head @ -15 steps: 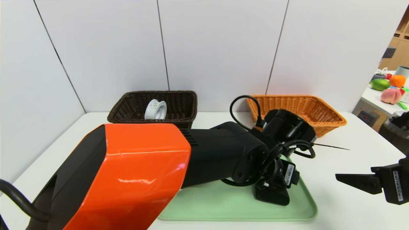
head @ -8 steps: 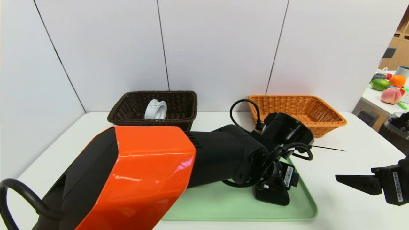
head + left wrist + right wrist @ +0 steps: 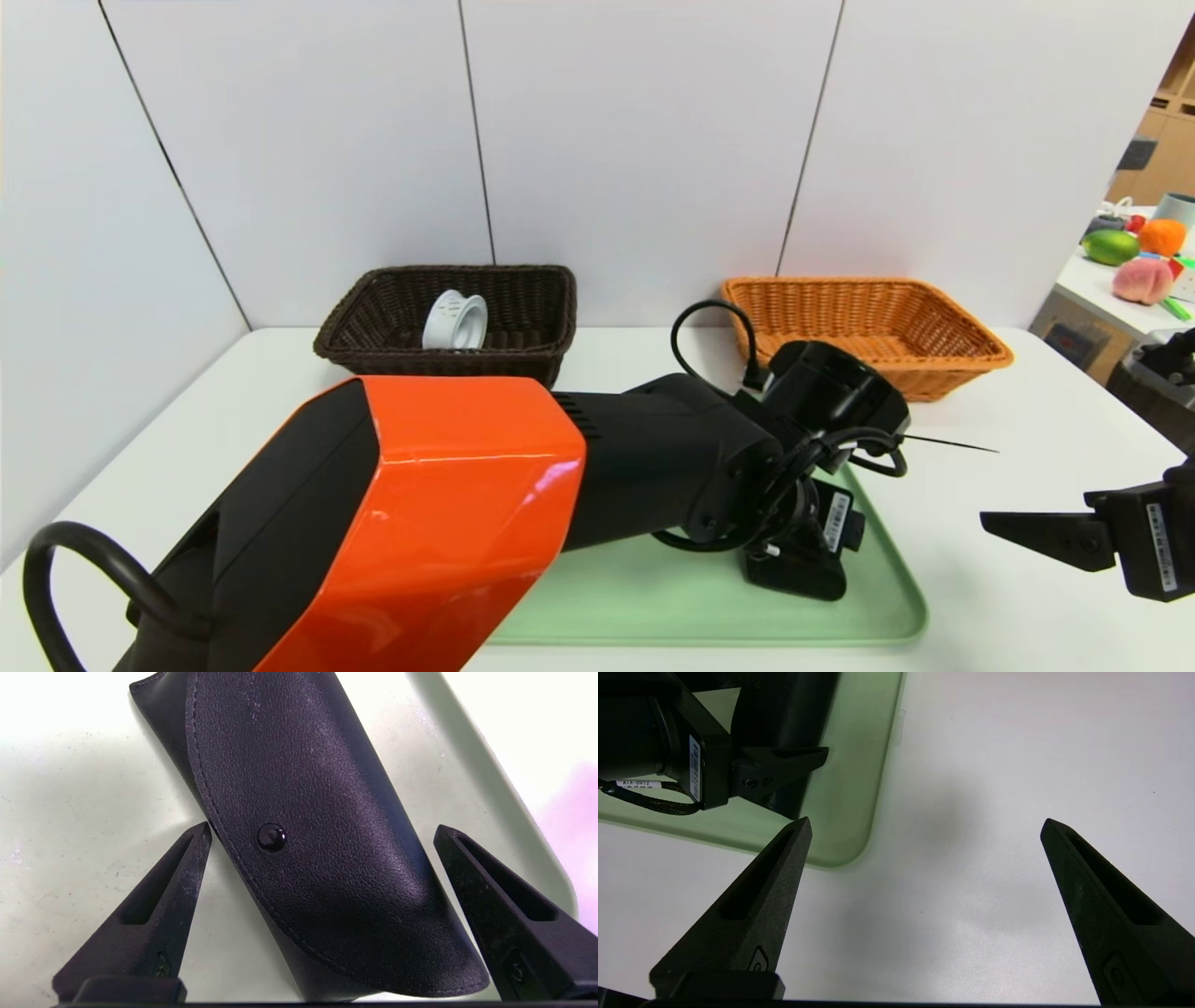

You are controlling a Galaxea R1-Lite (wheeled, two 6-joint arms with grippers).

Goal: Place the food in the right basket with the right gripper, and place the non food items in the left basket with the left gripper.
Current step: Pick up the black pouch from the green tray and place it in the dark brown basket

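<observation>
- Reaching across from the left in the head view, the left arm leans low over the green tray (image 3: pixel 878 616), and its left gripper (image 3: pixel 794 583) sits down at the tray's right part; the gripper's body hides all but the near end of the black case under it. A dark brown basket (image 3: pixel 373 322) stands at the back left with a white spool-like item (image 3: pixel 455 320) inside, and an orange basket (image 3: pixel 971 341) stands at the back right. The right gripper (image 3: pixel 1004 525) hangs over the white table (image 3: pixel 1027 420), right of the tray.
- Left wrist view: a black leather case (image 3: pixel 303 826) with a snap button lies flat on the tray, slanted between the two fingers (image 3: pixel 159 905). The jaws are spread wide, one on each side of the case, not pressing it.
- Right wrist view: the right gripper's fingers (image 3: pixel 752 914) are spread wide above bare table with nothing between them, just beside the tray's corner.
</observation>
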